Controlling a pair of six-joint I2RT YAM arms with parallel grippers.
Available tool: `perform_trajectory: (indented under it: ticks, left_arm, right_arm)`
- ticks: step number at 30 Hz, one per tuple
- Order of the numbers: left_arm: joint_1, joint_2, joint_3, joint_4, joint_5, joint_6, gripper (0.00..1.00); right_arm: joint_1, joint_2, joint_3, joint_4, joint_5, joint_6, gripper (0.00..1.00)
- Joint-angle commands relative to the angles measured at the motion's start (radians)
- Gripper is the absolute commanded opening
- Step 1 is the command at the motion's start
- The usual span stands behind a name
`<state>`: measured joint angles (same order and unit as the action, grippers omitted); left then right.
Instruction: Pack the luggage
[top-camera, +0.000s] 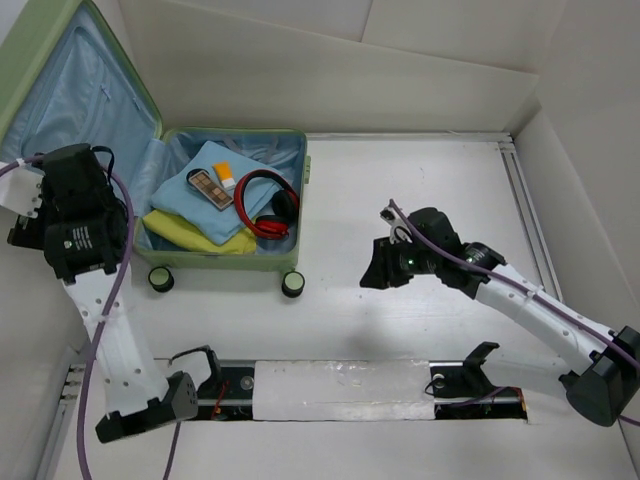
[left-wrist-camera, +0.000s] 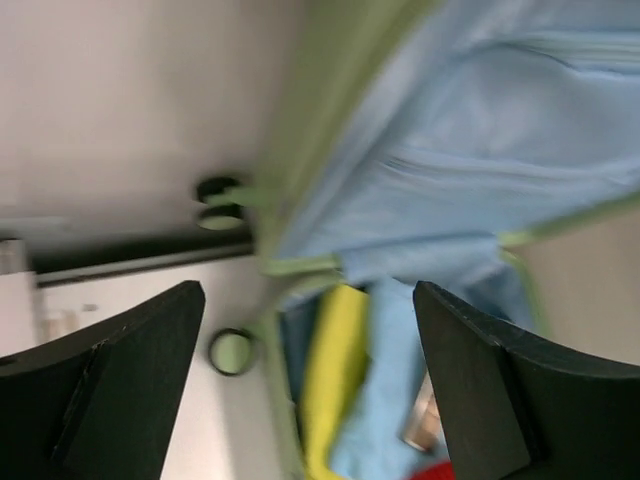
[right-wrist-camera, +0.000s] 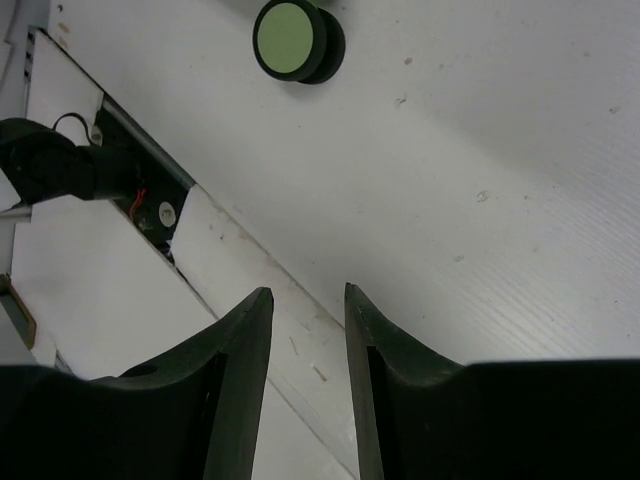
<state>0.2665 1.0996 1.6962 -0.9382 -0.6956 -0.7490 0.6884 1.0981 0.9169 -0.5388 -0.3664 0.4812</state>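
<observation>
The luggage (top-camera: 230, 263) lies open at the back left, its lid (top-camera: 60, 90) leaning up against the wall. In its base lie a blue towel (top-camera: 185, 195), a yellow cloth (top-camera: 190, 232), a makeup palette (top-camera: 210, 187), a white bottle with an orange cap (top-camera: 225, 175) and red headphones (top-camera: 270, 205). My left gripper (top-camera: 100, 240) hovers at the luggage's left end near the hinge, jaws wide open and empty; its blurred wrist view (left-wrist-camera: 308, 290) shows the lining (left-wrist-camera: 450, 150) and the yellow cloth (left-wrist-camera: 335, 370). My right gripper (top-camera: 372, 272) is over bare table right of the luggage, jaws narrowly apart and empty (right-wrist-camera: 307, 290).
Two luggage wheels (top-camera: 160, 279) (top-camera: 292, 284) stick out toward me; one shows in the right wrist view (right-wrist-camera: 290, 35). White walls enclose the table. A rail (top-camera: 525, 200) runs along the right side. The arms' mounting strip (top-camera: 340, 390) lies at the near edge.
</observation>
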Motion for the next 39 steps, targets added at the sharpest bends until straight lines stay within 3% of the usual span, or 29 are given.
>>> perform_trajectory:
  ticks: [1,10,14,18,23,28,30,34,36,37,39]
  left_arm:
    - [0.033,0.113,0.054,-0.054,-0.146,0.031,0.84]
    - [0.043,0.463,0.483,-0.189,-0.24,0.076,0.83]
    - [0.287,0.415,0.423,-0.18,-0.044,0.039,0.76]
    - [0.303,0.359,0.362,-0.142,-0.029,0.068,0.74]
    - [0.234,0.342,0.367,-0.175,0.014,0.033,0.74]
    - [0.218,0.235,0.266,-0.04,0.09,0.105,0.77]
    - [0.116,0.249,0.299,-0.04,0.053,0.141,0.8]
    - [-0.038,0.353,0.541,-0.155,-0.03,0.131,0.8]
    - [-0.085,0.338,0.542,-0.175,-0.07,0.131,0.8]
    - [-0.085,0.312,0.518,-0.188,-0.088,0.087,0.8]
    - [-0.085,0.235,0.328,-0.188,-0.163,0.012,0.79]
  right_arm:
    - [0.013,-0.017,0.0,0.065,-0.037,-0.027,0.41]
    - [0.031,-0.026,0.0,0.065,-0.059,-0.047,0.41]
    - [0.042,-0.026,0.0,0.056,-0.04,-0.047,0.41]
    - [0.051,-0.004,0.0,0.056,-0.04,-0.056,0.41]
    - [0.06,0.005,0.01,0.056,-0.04,-0.056,0.41]
    - [0.069,0.014,0.01,0.074,-0.049,-0.056,0.41]
    - [0.08,0.023,0.01,0.074,-0.062,-0.056,0.41]
    - [0.108,0.042,0.028,0.074,-0.062,-0.056,0.41]
    - [0.108,0.042,0.028,0.065,-0.062,-0.056,0.41]
    - [0.108,0.042,0.028,0.065,-0.062,-0.056,0.41]
    - [0.108,0.042,0.028,0.065,-0.062,-0.056,0.41]
